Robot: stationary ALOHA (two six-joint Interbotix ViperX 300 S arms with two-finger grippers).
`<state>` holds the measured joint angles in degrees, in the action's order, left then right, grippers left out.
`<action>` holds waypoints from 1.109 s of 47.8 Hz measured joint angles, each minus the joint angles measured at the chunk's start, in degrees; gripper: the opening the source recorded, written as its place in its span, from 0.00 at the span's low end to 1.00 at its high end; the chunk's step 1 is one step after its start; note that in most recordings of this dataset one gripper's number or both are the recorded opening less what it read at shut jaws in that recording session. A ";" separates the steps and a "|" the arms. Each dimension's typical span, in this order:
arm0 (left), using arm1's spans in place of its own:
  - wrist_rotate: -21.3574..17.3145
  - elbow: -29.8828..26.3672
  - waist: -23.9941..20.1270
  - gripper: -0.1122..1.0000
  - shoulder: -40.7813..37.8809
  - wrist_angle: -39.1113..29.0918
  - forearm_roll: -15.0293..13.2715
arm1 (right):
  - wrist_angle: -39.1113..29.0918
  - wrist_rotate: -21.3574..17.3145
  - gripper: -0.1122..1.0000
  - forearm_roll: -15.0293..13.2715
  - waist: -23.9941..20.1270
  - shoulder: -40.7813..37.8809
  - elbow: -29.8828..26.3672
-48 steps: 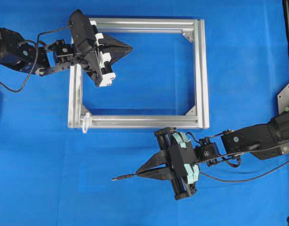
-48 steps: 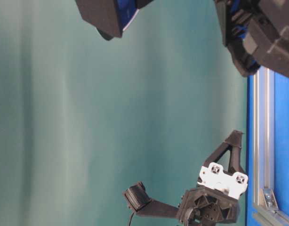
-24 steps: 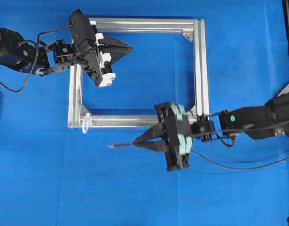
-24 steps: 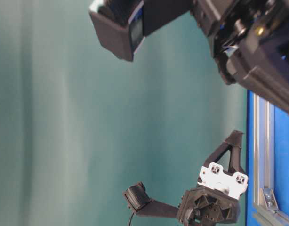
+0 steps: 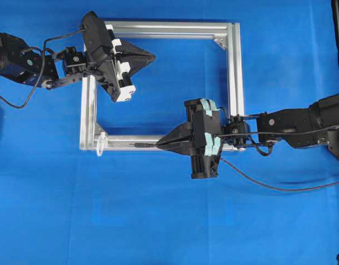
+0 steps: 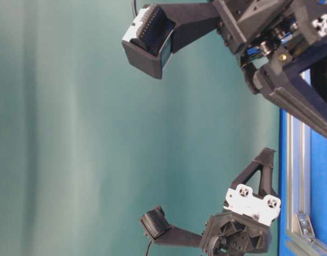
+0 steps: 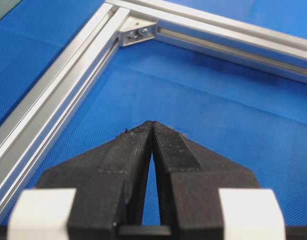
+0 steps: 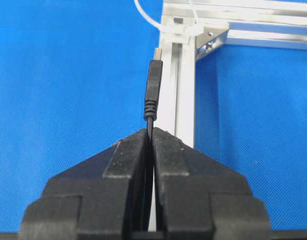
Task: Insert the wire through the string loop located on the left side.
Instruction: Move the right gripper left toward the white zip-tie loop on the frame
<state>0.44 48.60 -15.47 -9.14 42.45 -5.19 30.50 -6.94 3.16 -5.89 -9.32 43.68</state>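
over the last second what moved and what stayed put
The right gripper, shut on the wire, swung up the overhead view onto the frame's bottom rail, its plug now pointing at the string loop. The left gripper, the frame and the loop stayed.

A blue textured cloth (image 5: 158,221) covers the whole table surface, evenly lit with soft shadows. In the table-level view a plain teal-green backdrop (image 6: 73,133) with faint vertical folds fills the space behind the table.
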 measured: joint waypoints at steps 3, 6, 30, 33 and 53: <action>0.00 0.09 0.00 0.12 0.00 0.09 0.00 | -0.09 0.00 0.10 0.00 0.00 0.00 -0.18; 0.00 0.00 0.00 0.12 0.09 0.00 0.00 | -0.09 0.00 0.10 0.00 0.00 0.09 -0.44; 0.00 0.09 0.00 0.12 0.00 0.00 0.00 | -3.34 0.18 0.10 0.00 0.00 -5.80 -9.58; 0.00 0.00 0.00 0.12 0.00 0.09 0.00 | -3.43 0.26 0.10 0.09 0.00 -6.15 -10.28; 0.00 0.00 0.00 0.12 0.00 0.09 0.09 | -3.52 0.26 0.10 0.00 0.35 -8.09 -12.04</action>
<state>0.44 48.60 -15.47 -9.14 42.54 -5.10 26.98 -6.68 3.16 -5.54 -17.40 31.64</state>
